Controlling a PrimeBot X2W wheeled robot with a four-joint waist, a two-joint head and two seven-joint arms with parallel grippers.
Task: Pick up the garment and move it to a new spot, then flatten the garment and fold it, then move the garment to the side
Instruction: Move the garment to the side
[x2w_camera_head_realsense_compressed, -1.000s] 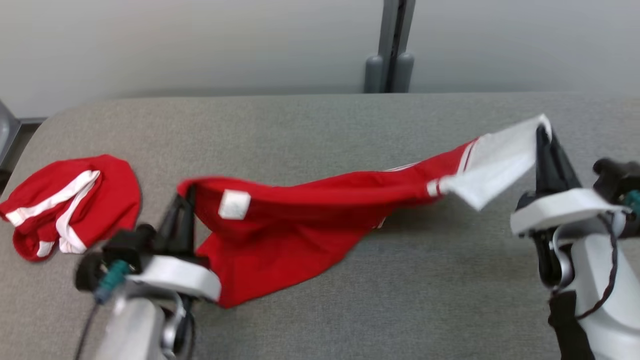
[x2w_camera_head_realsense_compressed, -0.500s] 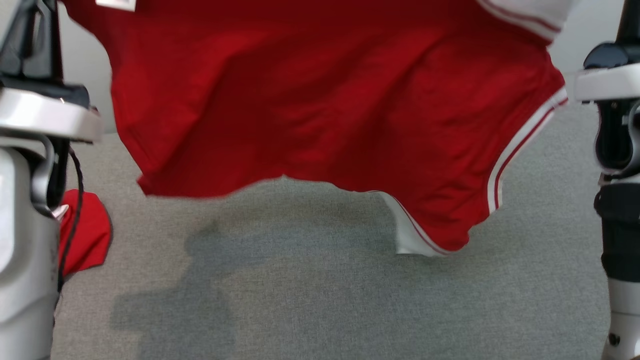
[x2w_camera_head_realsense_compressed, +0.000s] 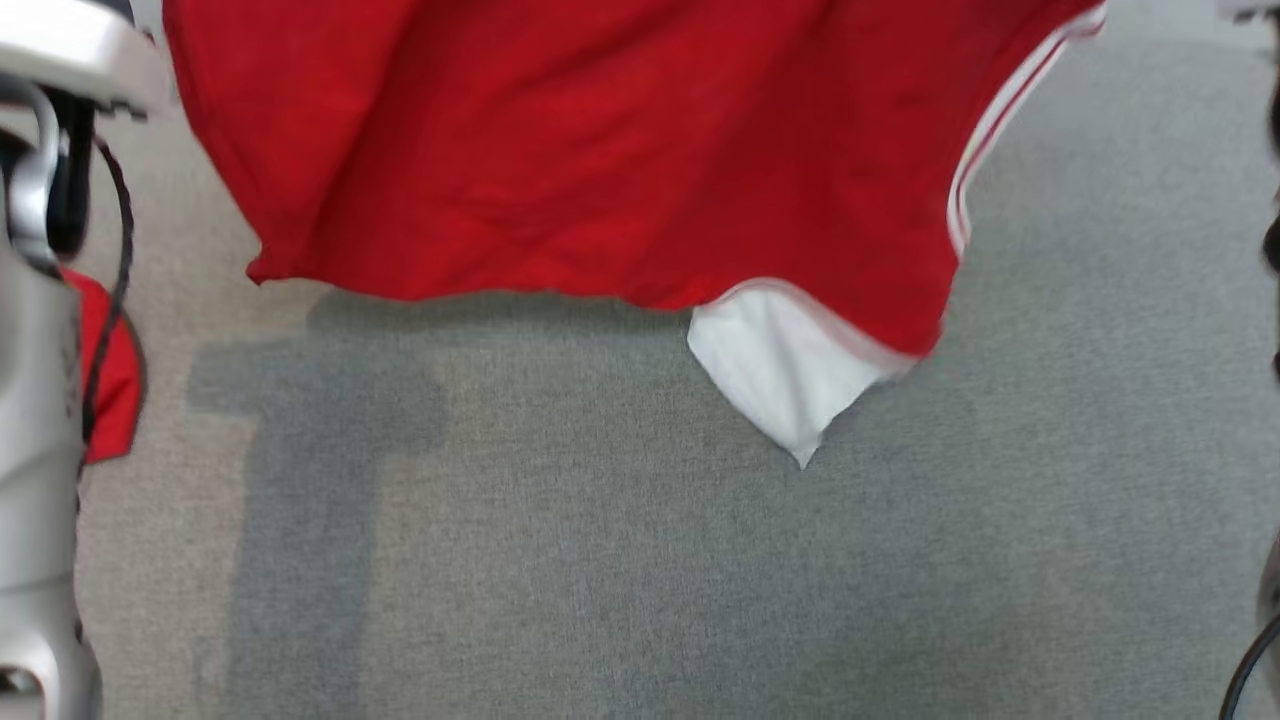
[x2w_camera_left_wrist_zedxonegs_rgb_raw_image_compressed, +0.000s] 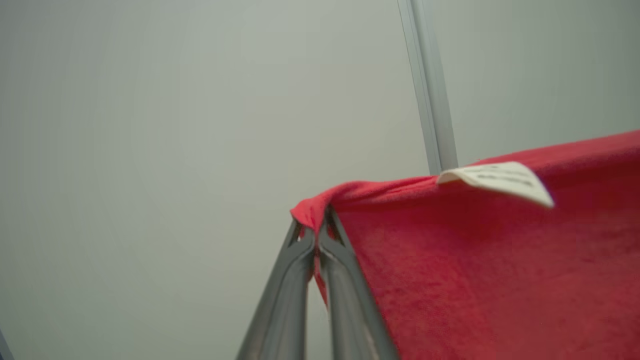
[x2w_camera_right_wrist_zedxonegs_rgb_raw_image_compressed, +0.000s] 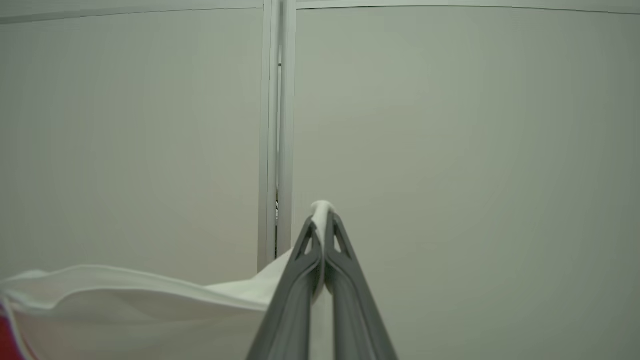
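Observation:
The garment (x2w_camera_head_realsense_compressed: 600, 150) is red with white trim and a white panel. It hangs spread in the air across the top of the head view, its white lower corner (x2w_camera_head_realsense_compressed: 790, 380) dangling just above the grey table (x2w_camera_head_realsense_compressed: 640, 560). In the left wrist view my left gripper (x2w_camera_left_wrist_zedxonegs_rgb_raw_image_compressed: 316, 230) is shut on a red corner of the garment (x2w_camera_left_wrist_zedxonegs_rgb_raw_image_compressed: 475, 260), near a white label (x2w_camera_left_wrist_zedxonegs_rgb_raw_image_compressed: 500, 180). In the right wrist view my right gripper (x2w_camera_right_wrist_zedxonegs_rgb_raw_image_compressed: 323, 220) is shut on a white edge of the garment (x2w_camera_right_wrist_zedxonegs_rgb_raw_image_compressed: 150, 300). Both grippers point up toward a pale wall.
A second red cloth (x2w_camera_head_realsense_compressed: 110, 370) lies at the table's left edge, partly behind my left arm (x2w_camera_head_realsense_compressed: 40, 400). A grey upright post (x2w_camera_right_wrist_zedxonegs_rgb_raw_image_compressed: 277, 130) runs down the wall behind. A shadow falls on the table below the garment.
Both arms have lifted the garment from a low stretch over the table into a high hanging spread. The head view has tilted down, and the white corner has swung out lower.

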